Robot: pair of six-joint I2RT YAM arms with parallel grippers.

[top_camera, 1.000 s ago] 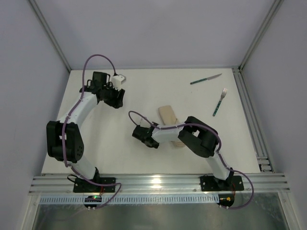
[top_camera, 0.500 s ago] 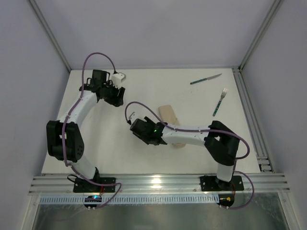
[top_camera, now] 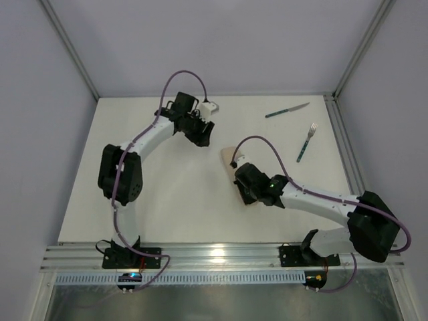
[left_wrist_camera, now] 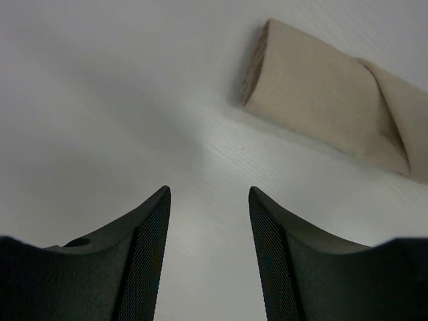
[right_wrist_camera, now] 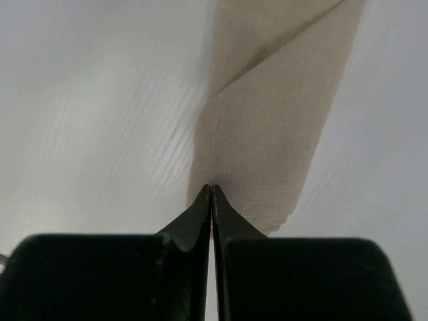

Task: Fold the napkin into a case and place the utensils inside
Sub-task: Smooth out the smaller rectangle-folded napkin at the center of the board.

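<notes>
The napkin point(top_camera: 231, 158) lies in the middle of the table, folded into a narrow beige case point(right_wrist_camera: 274, 120). My right gripper point(top_camera: 246, 190) hovers over its near end and hides most of it from above. In the right wrist view that gripper point(right_wrist_camera: 212, 187) is shut, its tips above the cloth near the case's left edge, with nothing seen between them. My left gripper point(top_camera: 204, 138) stands open just left of the case's far end point(left_wrist_camera: 321, 114); only bare table shows between its fingers point(left_wrist_camera: 208, 190). The utensils lie at the far right: the knife point(top_camera: 286, 110) and the fork point(top_camera: 306, 142).
A metal rail point(top_camera: 348, 160) borders the table's right side, close to the fork. Grey walls enclose the back and both sides. Both arms' purple cables point(top_camera: 184, 75) loop above the wrists.
My left arm has swung right from the far left corner to the case's far end. My right gripper has moved right, from the left of the case over its near end.
</notes>
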